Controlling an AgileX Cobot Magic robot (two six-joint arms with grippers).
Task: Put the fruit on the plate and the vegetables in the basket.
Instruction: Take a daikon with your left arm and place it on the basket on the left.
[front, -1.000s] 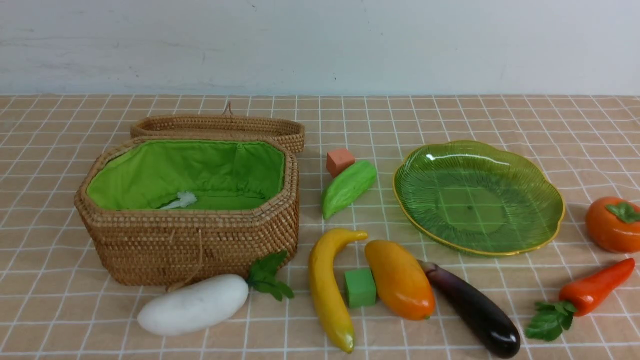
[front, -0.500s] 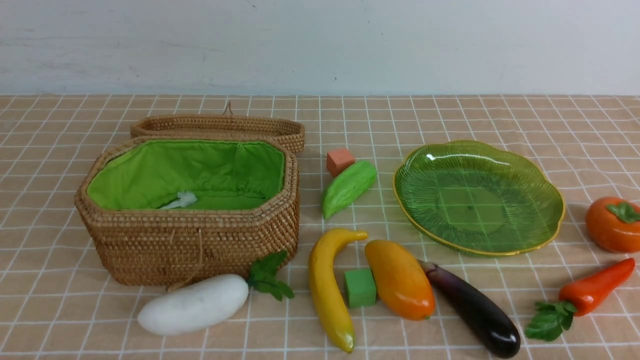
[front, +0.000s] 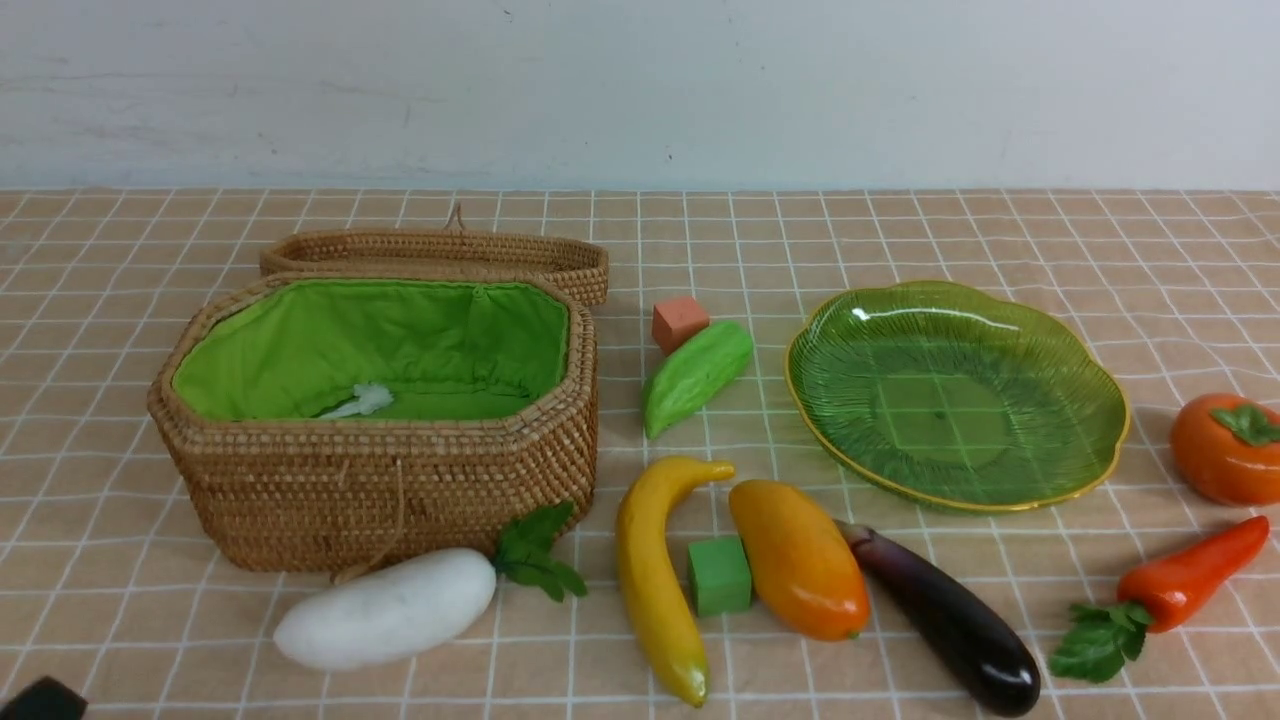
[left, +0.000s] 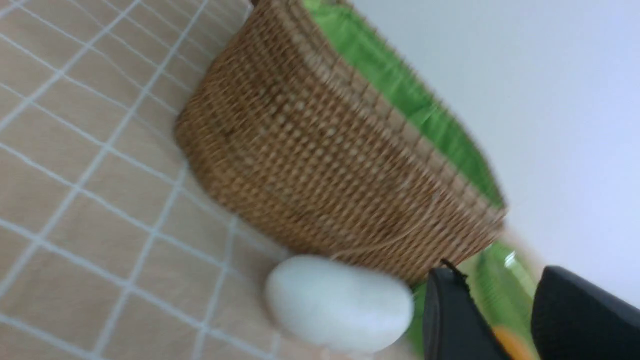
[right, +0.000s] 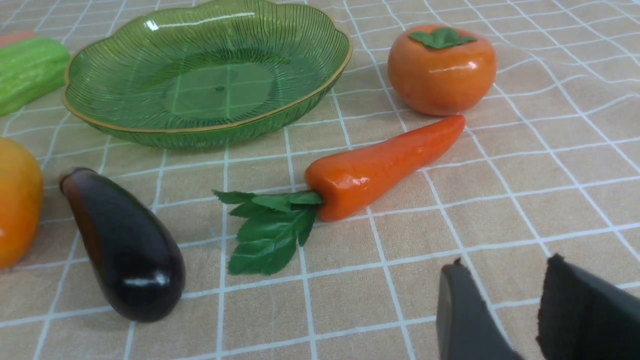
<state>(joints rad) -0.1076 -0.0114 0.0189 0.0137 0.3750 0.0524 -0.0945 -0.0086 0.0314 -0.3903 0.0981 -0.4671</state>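
Left gripper (left: 505, 325) and right gripper (right: 520, 320) are holding nothing, jaws apart. Basket (front: 380, 490) is sitting toward the table's (front: 900, 230) left edge, plate (front: 950, 400) toward its right, gourd (front: 695, 375) between. Radish (front: 385, 610), banana (front: 650, 580), mango (front: 800, 560), eggplant (front: 950, 620) and carrot (front: 1190, 575) are lying along the near edge, persimmon (front: 1215, 450) by the right edge.

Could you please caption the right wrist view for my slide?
Right gripper, open, near carrot, eggplant, persimmon and plate.
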